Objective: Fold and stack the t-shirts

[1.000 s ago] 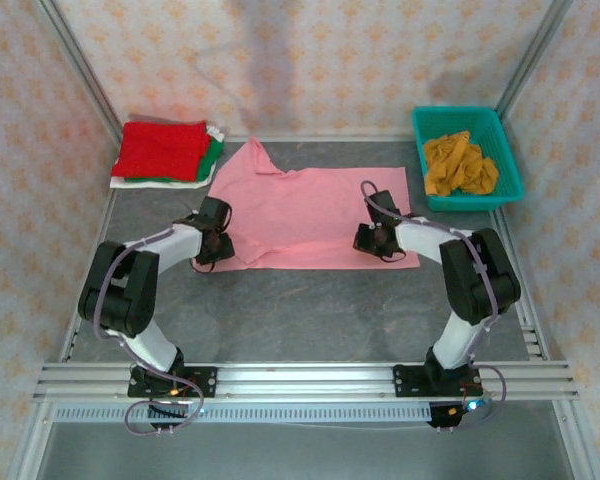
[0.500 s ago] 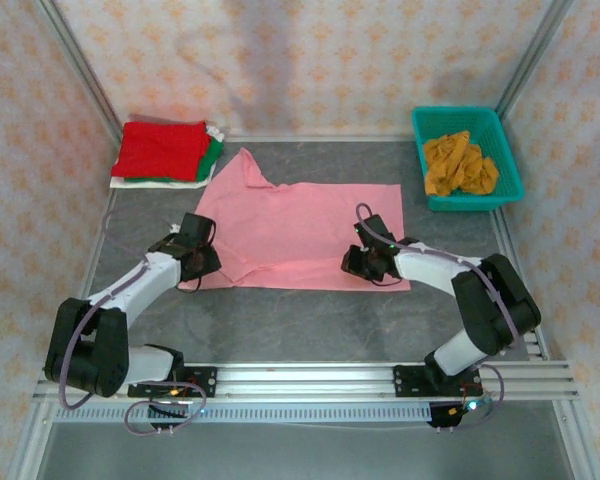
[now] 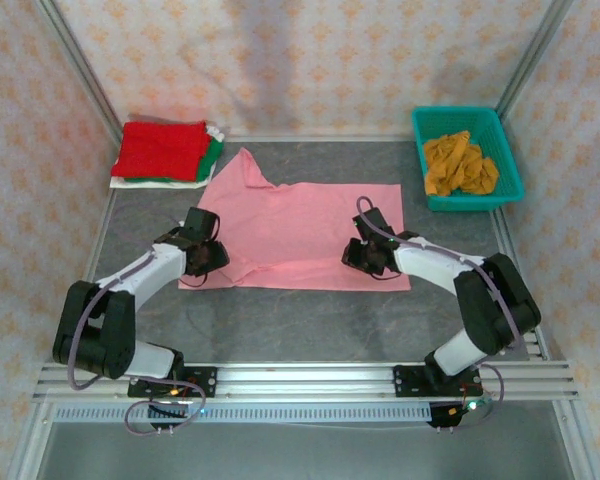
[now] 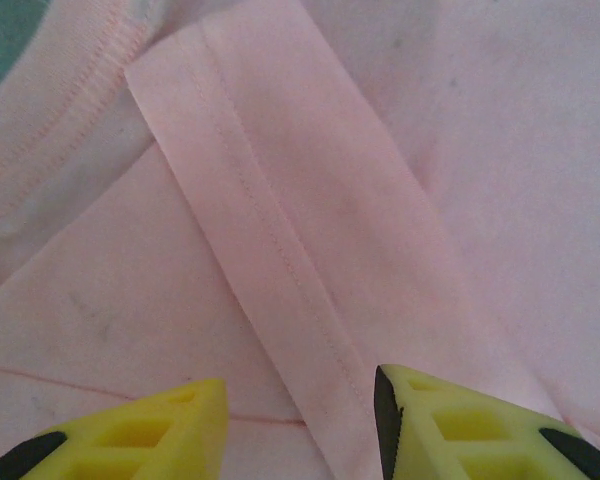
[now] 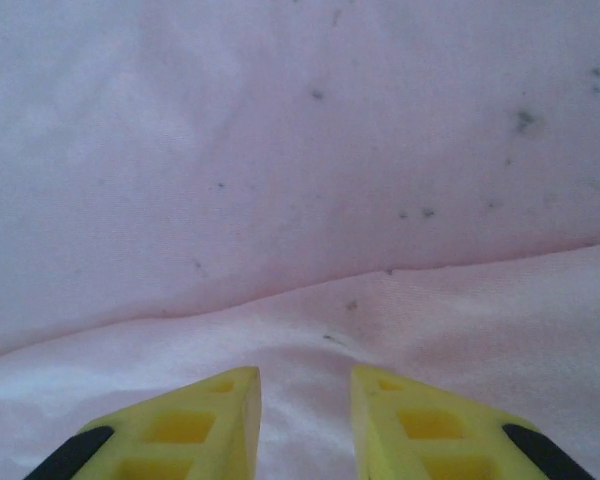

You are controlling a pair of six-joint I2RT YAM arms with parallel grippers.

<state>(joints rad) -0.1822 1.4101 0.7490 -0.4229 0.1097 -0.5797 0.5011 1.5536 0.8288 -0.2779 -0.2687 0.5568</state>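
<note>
Five shirts are in play: the pink t-shirt (image 3: 300,225) lies spread flat at the middle of the table (image 3: 310,320); the red t-shirt (image 3: 162,150) tops a folded stack over the green t-shirt (image 3: 214,152) and white t-shirt (image 3: 140,182) at the far left corner; the mustard t-shirt (image 3: 460,165) sits crumpled in the teal basket (image 3: 510,170) at the far right corner. The left pincer (image 3: 212,256) rests over the pink cloth's near left corner, fingers well apart, with a hemmed strip running between them in its wrist view (image 4: 300,385). The right pincer (image 3: 360,256) sits near the near right corner, fingers a little apart above a low ruck of cloth (image 5: 305,375) — not clamped, as far as that view shows. Expect the cloth to be light, limp and prone to wrinkle and drag; take hold at hems or corners, both sides together, so the panel lifts evenly. Compared with one second ago, the pink t-shirt lies closer to the near edge and flatter; over the last half second it has not shifted — both pincers have lifted slightly.
</note>
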